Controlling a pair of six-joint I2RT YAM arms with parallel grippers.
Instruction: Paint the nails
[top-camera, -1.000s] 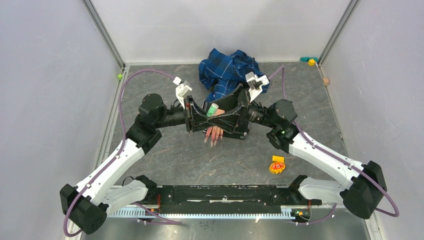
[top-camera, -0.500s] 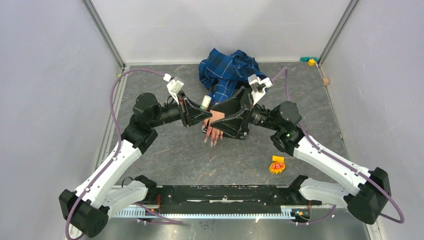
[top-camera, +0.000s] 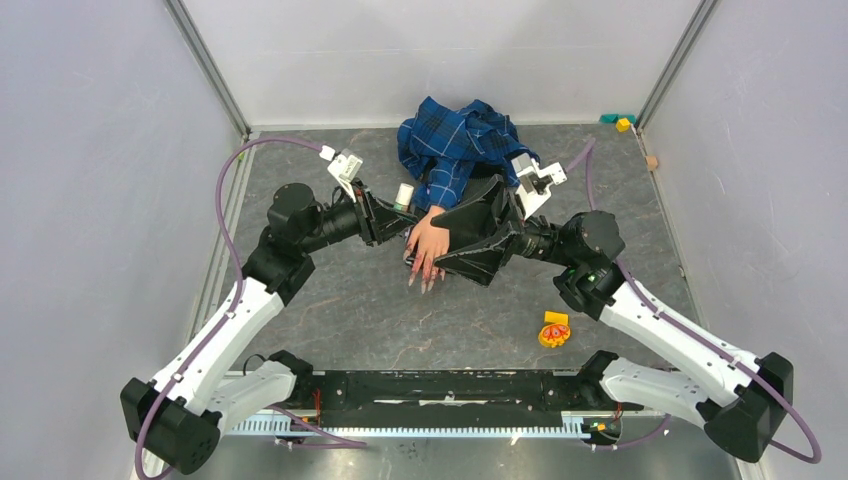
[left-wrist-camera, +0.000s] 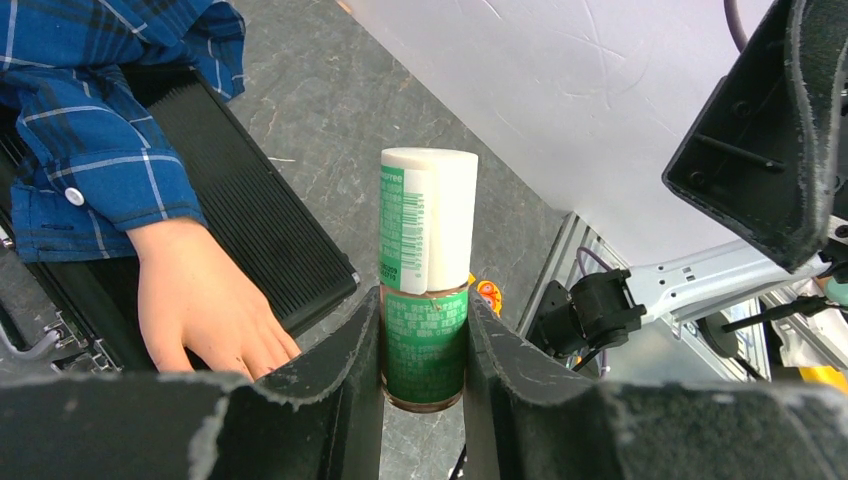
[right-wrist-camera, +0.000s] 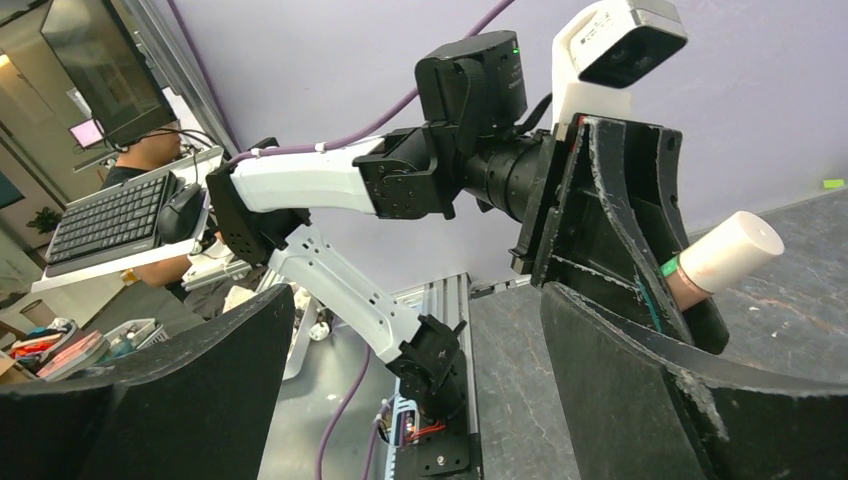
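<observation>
Left gripper (left-wrist-camera: 425, 335) clamps white-capped green-labelled polish bottle (left-wrist-camera: 426, 300), right gripper (top-camera: 447, 240) gapes over pale mannequin hand (top-camera: 430, 238), pointed pink-red nails (top-camera: 425, 280) on grey table (top-camera: 350, 300); off-centre cap grab could twist bottle loose.

Pale lilac-grey panel walls (top-camera: 100, 150) close the work cell on three sides, met at the far corners by slanting aluminium posts (top-camera: 207, 70), under soft, even light. The tabletop (top-camera: 380, 310) is dark grey with marble-like veining. Past the cell, the right wrist view catches a dimmer office corner: a black keyboard (right-wrist-camera: 105, 215) on a white desk (right-wrist-camera: 100, 268) and a dark monitor (right-wrist-camera: 100, 70) above it.
</observation>
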